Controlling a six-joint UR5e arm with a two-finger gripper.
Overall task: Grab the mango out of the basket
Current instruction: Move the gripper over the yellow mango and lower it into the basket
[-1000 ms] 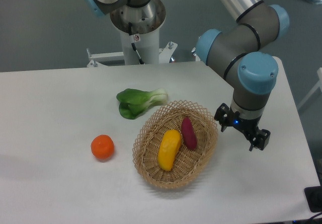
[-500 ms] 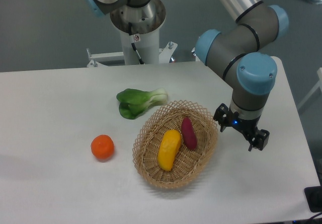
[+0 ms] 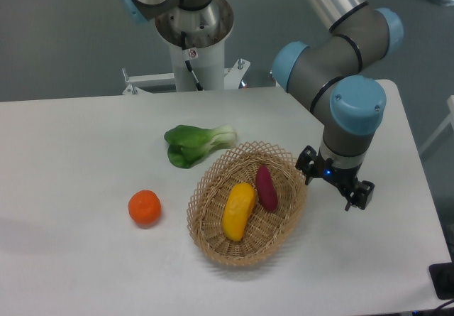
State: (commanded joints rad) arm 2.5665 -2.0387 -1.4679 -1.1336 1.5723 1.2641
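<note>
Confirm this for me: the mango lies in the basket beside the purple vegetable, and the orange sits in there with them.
One part is wrong. The camera view shows the mango in the basket beside the purple vegetable, but the orange is not with them: it sits on the table, left of the basket and apart from it.

- Smooth elongated yellow-orange mango (image 3: pixel 238 211), deeper orange along its lower edge
- Oval light tan woven wicker basket (image 3: pixel 213 241) with an open diamond-lattice rim
- Dark purple oblong vegetable (image 3: pixel 267 187), reddish where light catches it
- Round bright orange fruit (image 3: pixel 144 207) left of the basket
- Leafy bok choy (image 3: pixel 197 143), dark green leaves with a pale whitish-green stem end
- Plain white tabletop (image 3: pixel 71 160)
- Black two-finger gripper (image 3: pixel 333 184) with a small blue light, beneath silver-grey arm joints capped in light blue
</note>
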